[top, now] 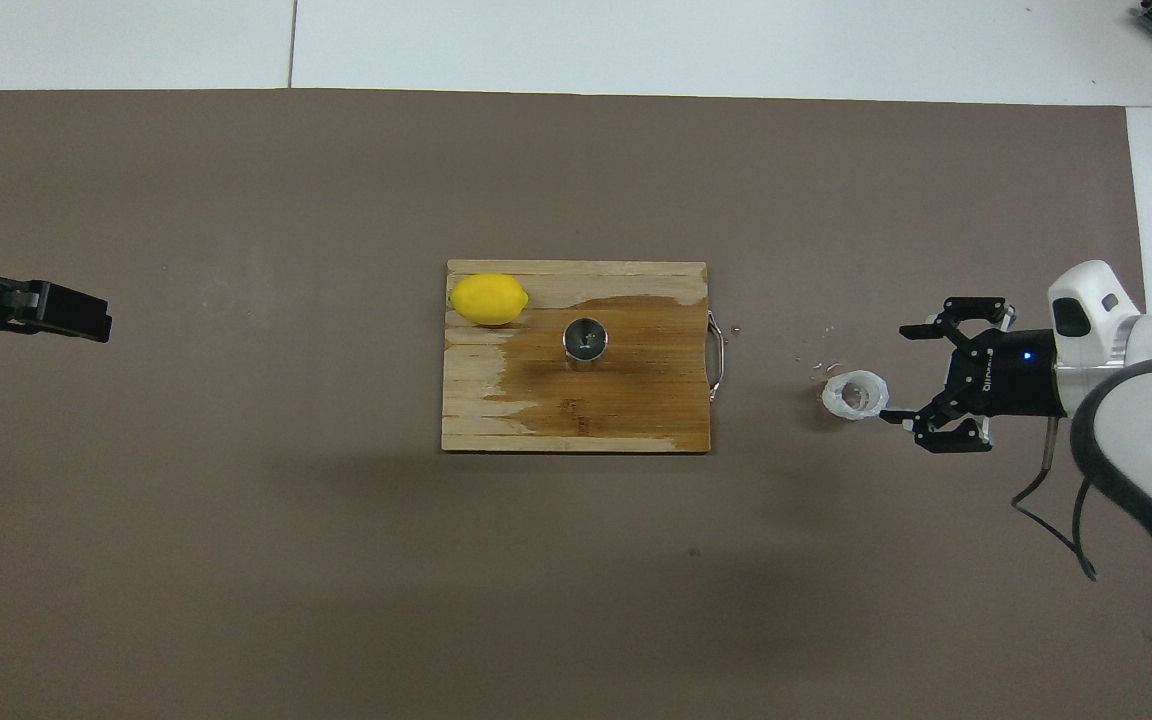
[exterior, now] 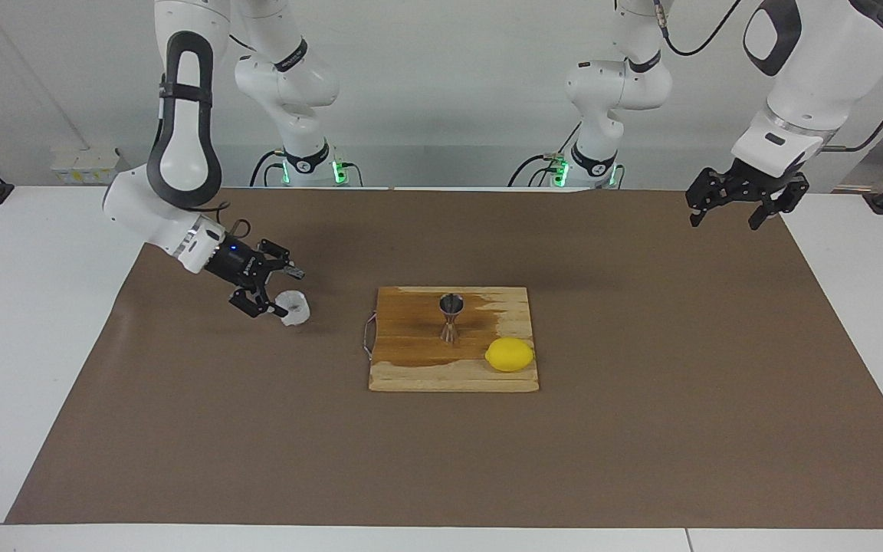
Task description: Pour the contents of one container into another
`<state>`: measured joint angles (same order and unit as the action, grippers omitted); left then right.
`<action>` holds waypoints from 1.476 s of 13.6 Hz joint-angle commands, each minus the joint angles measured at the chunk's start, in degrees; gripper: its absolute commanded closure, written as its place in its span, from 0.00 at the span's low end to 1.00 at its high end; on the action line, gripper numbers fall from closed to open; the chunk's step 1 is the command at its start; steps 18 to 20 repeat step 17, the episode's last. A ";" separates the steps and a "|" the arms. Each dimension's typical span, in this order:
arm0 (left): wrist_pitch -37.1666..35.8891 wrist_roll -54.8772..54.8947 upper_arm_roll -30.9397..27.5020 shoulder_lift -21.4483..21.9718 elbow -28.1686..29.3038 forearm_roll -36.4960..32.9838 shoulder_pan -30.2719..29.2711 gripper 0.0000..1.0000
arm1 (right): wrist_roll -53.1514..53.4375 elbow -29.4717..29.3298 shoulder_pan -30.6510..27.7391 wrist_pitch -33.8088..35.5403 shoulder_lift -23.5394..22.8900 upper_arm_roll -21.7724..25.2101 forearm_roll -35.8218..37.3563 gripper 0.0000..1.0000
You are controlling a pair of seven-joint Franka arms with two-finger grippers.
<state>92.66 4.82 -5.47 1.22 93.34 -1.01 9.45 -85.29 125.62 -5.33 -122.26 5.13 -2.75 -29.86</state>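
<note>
While the small translucent plastic cup point(exterior: 293, 307) point(top: 857, 395) is sitting upright on the brown mat point(exterior: 641, 429) toward the right arm's end of the worktop point(exterior: 20, 322), the right claw point(exterior: 281, 292) point(top: 898, 372) is just beside it with its fingers spread apart — holding nothing, one fingertip close to the cup's wall, though contact cannot be told. A few small droplets point(top: 822, 366) are lying on the mat next to the cup. Well apart from it, the steel jigger point(exterior: 451, 317) point(top: 585, 342) is standing upright on the wooden cutting board point(exterior: 411, 376) point(top: 496, 420) at the middle of the mat, in a dark wet patch. A lemon point(exterior: 510, 354) point(top: 488, 299) is resting on the same board, farther from the robots than the jigger. The left claw point(exterior: 727, 216) point(top: 71, 313) is waiting in the air over the mat's edge at the left arm's end — fingers apart, empty.
</note>
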 commanded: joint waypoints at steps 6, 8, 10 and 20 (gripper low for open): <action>-0.12 0.27 0.20 1.51 1.58 -0.22 -0.39 0.00 | 59.65 -6.85 7.45 8.92 -0.56 -0.51 25.46 0.00; -0.12 0.27 0.20 1.51 1.58 -0.22 -0.39 0.00 | 75.09 -14.04 6.83 20.59 -0.82 -0.50 25.72 0.00; -0.12 0.27 0.20 1.51 1.58 -0.22 -0.39 0.00 | 86.47 -20.12 6.56 27.31 -1.88 -0.42 26.34 0.00; -0.12 0.27 0.20 1.51 1.58 -0.22 -0.31 0.00 | 89.85 -33.51 2.61 37.53 -4.08 0.02 29.95 0.00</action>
